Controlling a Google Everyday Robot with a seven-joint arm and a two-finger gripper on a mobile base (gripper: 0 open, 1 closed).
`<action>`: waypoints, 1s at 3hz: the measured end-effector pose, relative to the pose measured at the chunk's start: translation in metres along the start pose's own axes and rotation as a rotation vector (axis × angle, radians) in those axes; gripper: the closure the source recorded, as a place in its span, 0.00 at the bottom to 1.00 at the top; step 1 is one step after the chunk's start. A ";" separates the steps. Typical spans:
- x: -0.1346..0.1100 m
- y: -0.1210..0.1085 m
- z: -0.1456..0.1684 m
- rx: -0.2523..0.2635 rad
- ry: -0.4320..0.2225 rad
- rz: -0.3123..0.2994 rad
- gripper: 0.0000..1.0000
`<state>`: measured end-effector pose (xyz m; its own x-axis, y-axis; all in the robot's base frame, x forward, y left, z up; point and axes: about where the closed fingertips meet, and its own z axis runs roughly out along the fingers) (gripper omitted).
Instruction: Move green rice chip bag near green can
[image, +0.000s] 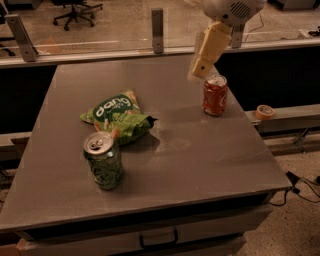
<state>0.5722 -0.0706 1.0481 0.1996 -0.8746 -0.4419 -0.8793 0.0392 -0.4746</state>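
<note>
Behind the desk (210, 165) a glass partition (100, 25) is running across the room, and an office chair (75, 9) is standing on the pale floor beyond it at the far left. The grey desk is filling most of the view, with a drawer handle (157, 238) showing on its front face.

On the left half, toward the front, the green can (103, 161) is standing upright, its silver top and pull tab facing up. Just behind it and slightly to the right, the green rice chip bag (118, 118) is lying flat with its white lettering facing up. Its near edge is sitting right beside the can's top, and I cannot tell whether the two are touching.

Further right, well apart from both, an orange-red can (215, 96) is standing upright near the desk's right rear. The claw (200, 67) is hanging in the air just above that can and a little to its left. It is pointing down at a slant from the white arm (233, 10), which is entering at the top edge. The claw is carrying nothing, and whether it is apart or together I cannot tell.

At the far right, off the desk, a roll of tape (264, 111) is lying on a ledge (287, 120).
</note>
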 end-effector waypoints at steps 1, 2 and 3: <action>0.047 -0.017 -0.010 0.038 -0.053 0.052 0.00; 0.116 -0.046 -0.033 0.125 -0.141 0.140 0.00; 0.115 -0.064 -0.045 0.170 -0.179 0.138 0.00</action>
<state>0.6320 -0.1952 1.0623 0.1695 -0.7567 -0.6314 -0.8216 0.2453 -0.5146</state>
